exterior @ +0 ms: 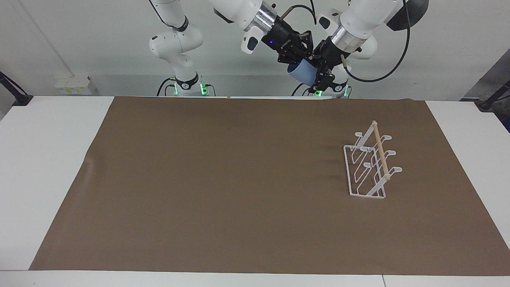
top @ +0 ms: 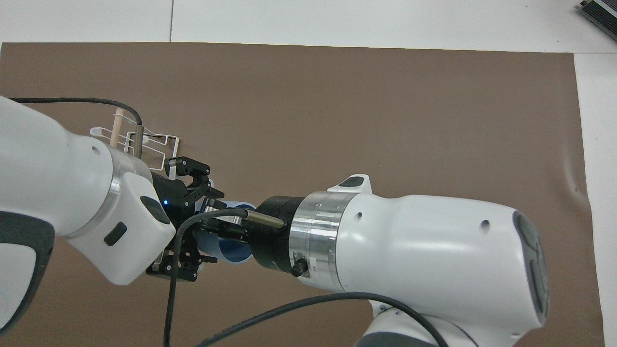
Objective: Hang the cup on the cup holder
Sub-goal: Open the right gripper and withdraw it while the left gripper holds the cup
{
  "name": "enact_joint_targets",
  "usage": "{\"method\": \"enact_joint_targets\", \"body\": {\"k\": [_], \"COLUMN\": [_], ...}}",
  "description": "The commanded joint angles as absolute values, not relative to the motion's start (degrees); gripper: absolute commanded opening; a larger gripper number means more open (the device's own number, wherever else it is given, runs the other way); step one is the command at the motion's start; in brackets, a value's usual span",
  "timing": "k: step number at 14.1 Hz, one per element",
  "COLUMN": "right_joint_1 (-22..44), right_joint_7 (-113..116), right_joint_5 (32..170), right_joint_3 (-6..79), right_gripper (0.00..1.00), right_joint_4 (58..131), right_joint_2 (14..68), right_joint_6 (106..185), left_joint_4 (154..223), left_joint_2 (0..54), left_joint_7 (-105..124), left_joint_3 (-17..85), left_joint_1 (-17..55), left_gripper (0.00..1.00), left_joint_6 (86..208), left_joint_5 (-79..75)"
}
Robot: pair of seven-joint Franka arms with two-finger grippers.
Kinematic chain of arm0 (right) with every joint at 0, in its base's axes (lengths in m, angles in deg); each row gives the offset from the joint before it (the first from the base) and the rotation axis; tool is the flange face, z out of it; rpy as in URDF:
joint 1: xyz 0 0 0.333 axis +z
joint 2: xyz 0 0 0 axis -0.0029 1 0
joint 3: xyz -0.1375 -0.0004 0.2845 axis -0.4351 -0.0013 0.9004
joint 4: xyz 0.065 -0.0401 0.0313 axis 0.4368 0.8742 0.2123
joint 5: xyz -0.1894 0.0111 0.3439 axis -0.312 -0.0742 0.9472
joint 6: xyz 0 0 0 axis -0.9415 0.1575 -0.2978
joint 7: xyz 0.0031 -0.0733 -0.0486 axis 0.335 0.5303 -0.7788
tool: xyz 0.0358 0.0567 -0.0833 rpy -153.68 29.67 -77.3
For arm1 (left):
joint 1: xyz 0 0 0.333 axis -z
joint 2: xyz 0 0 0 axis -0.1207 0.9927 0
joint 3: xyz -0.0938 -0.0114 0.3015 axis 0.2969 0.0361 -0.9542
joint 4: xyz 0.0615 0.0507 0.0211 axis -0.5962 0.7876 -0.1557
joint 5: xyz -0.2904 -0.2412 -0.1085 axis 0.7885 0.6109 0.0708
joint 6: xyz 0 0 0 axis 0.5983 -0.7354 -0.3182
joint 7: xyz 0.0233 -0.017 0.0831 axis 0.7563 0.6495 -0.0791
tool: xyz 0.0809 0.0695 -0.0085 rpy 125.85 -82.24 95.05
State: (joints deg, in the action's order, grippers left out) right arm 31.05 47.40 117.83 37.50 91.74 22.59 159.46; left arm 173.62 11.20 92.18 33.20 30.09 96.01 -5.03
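The light-blue cup (exterior: 301, 71) is up in the air over the table edge nearest the robots, tilted, with its mouth toward the right arm. My right gripper (exterior: 299, 56) is shut on the cup's rim; it also shows in the overhead view (top: 217, 221). My left gripper (exterior: 320, 69) is open, with its fingers on either side of the cup's (top: 212, 243) base end, and shows in the overhead view (top: 195, 226). The white wire cup holder (exterior: 368, 167) with its wooden rod stands on the mat toward the left arm's end. In the overhead view the left arm hides part of the holder (top: 159, 142).
A brown mat (exterior: 223, 179) covers most of the white table (exterior: 48, 159). The mat has a small crease (exterior: 89, 163) toward the right arm's end. A dark device (top: 600, 12) lies at the table's corner farthest from the robots.
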Motion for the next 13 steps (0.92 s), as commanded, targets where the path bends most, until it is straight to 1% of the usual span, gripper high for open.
{"method": "enact_joint_targets", "body": {"k": [1, 2, 3, 4, 8, 9, 10, 11, 12, 13], "right_joint_1": [30.6, 30.6, 30.6, 30.6, 30.6, 30.2, 29.3, 29.1, 29.0, 28.7], "right_joint_7": [46.9, 47.0, 47.0, 47.0, 47.0, 47.2, 47.4, 47.4, 47.4, 47.4], "right_joint_5": [119.5, 119.5, 119.5, 119.5, 119.5, 119.5, 119.5, 119.5, 119.5, 119.5], "right_joint_3": [37.8, 37.8, 37.8, 37.8, 37.8, 37.7, 37.8, 37.7, 37.7, 37.7], "right_gripper": [0.0, 0.0, 0.0, 0.0, 0.0, 0.23, 0.53, 0.66, 0.71, 0.73], "right_joint_4": [92.1, 92.1, 92.1, 92.1, 92.1, 92.1, 92.1, 92.1, 92.1, 92.1], "right_joint_2": [22.4, 22.4, 22.4, 22.4, 22.5, 22.5, 22.5, 22.5, 22.5, 22.6], "right_joint_6": [160.4, 160.4, 160.4, 160.4, 160.3, 160.2, 160.1, 160.1, 160.2, 160.2], "left_joint_4": [176.0, 176.0, 176.0, 176.0, 176.0, 176.0, 175.9, 176.0, 176.0, 176.0], "left_joint_2": [9.3, 9.2, 9.2, 9.2, 9.2, 9.2, 9.2, 9.2, 9.2, 9.2], "left_joint_7": [91.0, 91.0, 91.0, 90.9, 90.8, 90.8, 90.8, 90.8, 90.7, 90.1], "left_joint_3": [32.9, 32.8, 32.7, 32.7, 32.4, 32.3, 32.3, 32.2, 32.2, 32.2], "left_joint_1": [30.4, 30.4, 30.3, 30.0, 29.4, 29.4, 29.3, 29.3, 29.3, 29.3], "left_gripper": [0.45, 0.22, 0.07, 0.0, 0.0, 0.0, 0.0, 0.0, 0.0, 0.0], "left_joint_6": [98.4, 98.4, 98.4, 98.1, 97.9, 98.0, 97.9, 97.8, 98.0, 97.8], "left_joint_5": [-3.3, -3.3, -3.3, -3.3, -3.3, -3.3, -3.3, -3.3, -3.4, -3.4]}}
